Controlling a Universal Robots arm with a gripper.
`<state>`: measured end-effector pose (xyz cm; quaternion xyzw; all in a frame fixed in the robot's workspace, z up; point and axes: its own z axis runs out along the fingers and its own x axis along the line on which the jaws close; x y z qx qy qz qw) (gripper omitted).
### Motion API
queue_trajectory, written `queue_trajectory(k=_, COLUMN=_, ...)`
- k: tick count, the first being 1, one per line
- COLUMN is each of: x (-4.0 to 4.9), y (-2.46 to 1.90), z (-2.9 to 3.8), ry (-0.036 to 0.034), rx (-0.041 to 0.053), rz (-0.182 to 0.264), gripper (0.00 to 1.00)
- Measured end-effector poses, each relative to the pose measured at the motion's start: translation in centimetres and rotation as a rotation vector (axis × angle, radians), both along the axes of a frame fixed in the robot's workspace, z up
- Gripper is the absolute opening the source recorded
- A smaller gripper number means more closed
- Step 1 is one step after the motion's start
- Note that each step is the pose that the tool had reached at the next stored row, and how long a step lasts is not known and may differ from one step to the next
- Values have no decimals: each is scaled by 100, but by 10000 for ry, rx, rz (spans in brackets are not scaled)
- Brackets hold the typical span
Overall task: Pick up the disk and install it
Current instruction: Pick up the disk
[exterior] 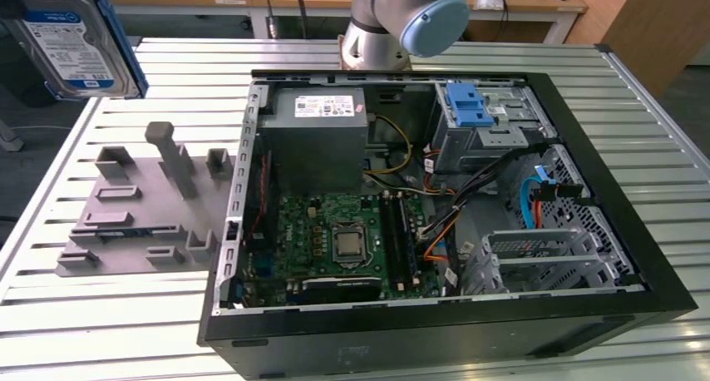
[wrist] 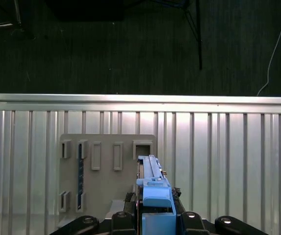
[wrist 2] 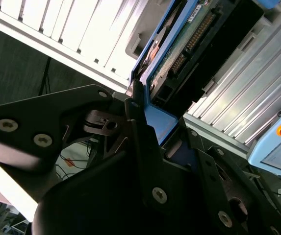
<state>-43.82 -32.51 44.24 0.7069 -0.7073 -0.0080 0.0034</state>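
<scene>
We saw the gripper (wrist 2: 155, 125) raised above one holder block (exterior: 139, 206), clamped on one disk (exterior: 72, 40).

The slatted metal table (exterior: 106, 339) carries a grey holder block (exterior: 139, 223) at frame left and an open computer case (exterior: 444, 335) centre-right.

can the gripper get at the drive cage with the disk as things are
Probably yes. The gripper holds the disk clear above the table, the case lies open with no panel over the drive cage, and the space above looks free; only the cables beside it crowd the approach.
</scene>
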Motion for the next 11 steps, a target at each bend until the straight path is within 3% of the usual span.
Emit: queue_trajectory(k=11, x=0, y=0, z=31, ry=-1, rx=0, rz=0, gripper=36)
